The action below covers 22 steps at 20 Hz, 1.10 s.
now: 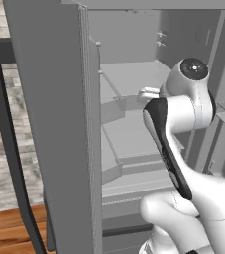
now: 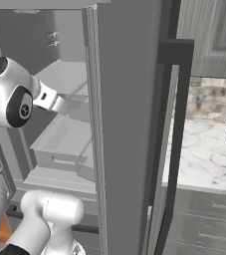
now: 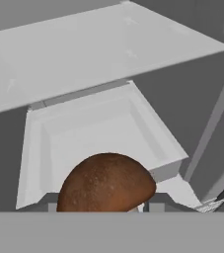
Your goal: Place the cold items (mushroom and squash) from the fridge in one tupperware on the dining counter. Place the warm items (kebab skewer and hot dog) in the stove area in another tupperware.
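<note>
Mushroom (image 3: 107, 183), a round brown speckled cap, sits at six o'clock in the hand view, right at the gripper's tip, apparently held between the fingers, though the fingertips themselves are hidden behind it. Beyond it, toward twelve o'clock, lies an open pale grey fridge drawer (image 3: 159, 143), and above that a flat grey fridge shelf (image 3: 98, 54). White robot arm (image 1: 183, 99) reaches into the open fridge past the grey fridge door (image 1: 59, 124).

Glossy white rounded arm (image 1: 193, 99) with black joint bands and round dark end caps.
</note>
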{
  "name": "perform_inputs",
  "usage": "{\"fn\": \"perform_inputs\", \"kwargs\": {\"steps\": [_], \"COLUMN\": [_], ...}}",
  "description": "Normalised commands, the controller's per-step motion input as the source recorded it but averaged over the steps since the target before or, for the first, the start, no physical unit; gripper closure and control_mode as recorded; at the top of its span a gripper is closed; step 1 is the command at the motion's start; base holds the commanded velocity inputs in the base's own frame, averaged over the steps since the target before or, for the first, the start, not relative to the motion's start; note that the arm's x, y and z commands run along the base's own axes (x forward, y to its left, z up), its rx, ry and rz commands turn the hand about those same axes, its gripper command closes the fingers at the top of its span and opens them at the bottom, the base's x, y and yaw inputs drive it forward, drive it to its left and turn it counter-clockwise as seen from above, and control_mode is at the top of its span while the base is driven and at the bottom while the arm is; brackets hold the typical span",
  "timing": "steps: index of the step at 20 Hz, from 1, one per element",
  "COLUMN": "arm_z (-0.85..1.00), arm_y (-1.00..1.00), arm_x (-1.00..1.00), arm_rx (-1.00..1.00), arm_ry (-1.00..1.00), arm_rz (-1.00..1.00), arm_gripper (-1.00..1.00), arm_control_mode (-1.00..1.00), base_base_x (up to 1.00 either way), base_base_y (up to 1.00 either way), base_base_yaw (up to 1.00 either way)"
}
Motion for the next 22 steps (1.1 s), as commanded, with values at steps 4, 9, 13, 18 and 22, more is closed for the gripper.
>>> {"fn": "perform_inputs", "kwargs": {"steps": [4, 9, 13, 18, 22], "arm_z": [0.00, 0.00, -0.07, -0.07, -0.02], "arm_y": [-0.11, -0.11, -0.02, -0.01, 0.00], "arm_x": [-0.72, -0.72, -0.65, -0.50, -0.16], "arm_rx": [0.00, 0.02, 0.00, 0.00, 0.01], "arm_ry": [0.02, 0.01, 0.02, 0.03, 0.03], "arm_rz": [-0.01, 0.00, 0.00, 0.00, 0.00], "arm_gripper": [1.00, 1.00, 1.00, 1.00, 1.00], "arm_control_mode": [-1.00, -1.00, -1.00, -1.00, -1.00], "base_base_x": [0.00, 0.00, 0.00, 0.00, 0.00], "base_base_y": [0.00, 0.00, 0.00, 0.00, 0.00], "base_base_yaw": [0.00, 0.00, 0.00, 0.00, 0.00]}}
